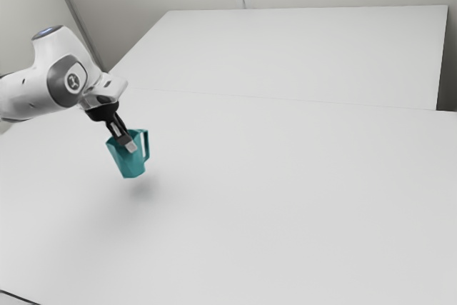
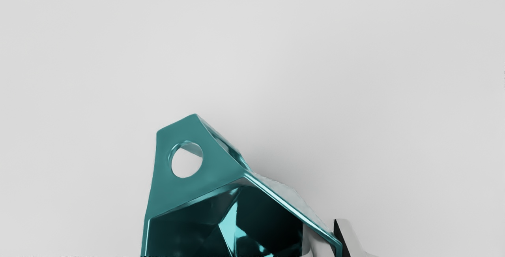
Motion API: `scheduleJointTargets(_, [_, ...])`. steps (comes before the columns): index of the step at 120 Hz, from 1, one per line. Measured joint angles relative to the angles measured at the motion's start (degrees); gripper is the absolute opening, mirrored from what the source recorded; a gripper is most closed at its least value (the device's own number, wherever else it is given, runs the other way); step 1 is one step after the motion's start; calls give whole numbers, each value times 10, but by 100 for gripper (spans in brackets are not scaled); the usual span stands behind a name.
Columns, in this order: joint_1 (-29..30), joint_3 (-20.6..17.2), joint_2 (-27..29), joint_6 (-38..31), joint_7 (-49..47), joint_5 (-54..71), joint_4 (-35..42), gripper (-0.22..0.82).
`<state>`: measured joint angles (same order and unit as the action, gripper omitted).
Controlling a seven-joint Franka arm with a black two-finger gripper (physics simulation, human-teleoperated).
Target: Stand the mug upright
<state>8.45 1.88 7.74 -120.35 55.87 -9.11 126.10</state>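
One faceted, glossy teal mug (image 1: 128, 164), probably stiff but slippery, hangs nearly upright above the white worktop (image 1: 285, 176), handle (image 1: 147, 146) towards two o'clock in the exterior view; my tool (image 2: 332, 244) pinches its wall (image 2: 292, 209), a sensible hold.

The arm (image 1: 28, 96) is cased in smooth white, its housings rounded and bulging. A broad dark-grey ring (image 1: 58, 86) is set into the wrist joint, and beside it a round badge (image 1: 73, 82) is marked with a pale emblem on grey. Toward eleven o'clock from the badge, a rounded end is capped by a dark disc (image 1: 47, 32) tinged with blue. Toward four o'clock, a black gripper (image 1: 127, 143) is mounted, its slim fingers tipped in pale grey.
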Motion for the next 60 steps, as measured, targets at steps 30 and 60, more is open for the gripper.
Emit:
scheduleJointTargets(30, [-18,-47,28,-19,-154,48,39,-18])
scheduleJointTargets(60, [-27,-84,32,-60,-283,75,68,-18])
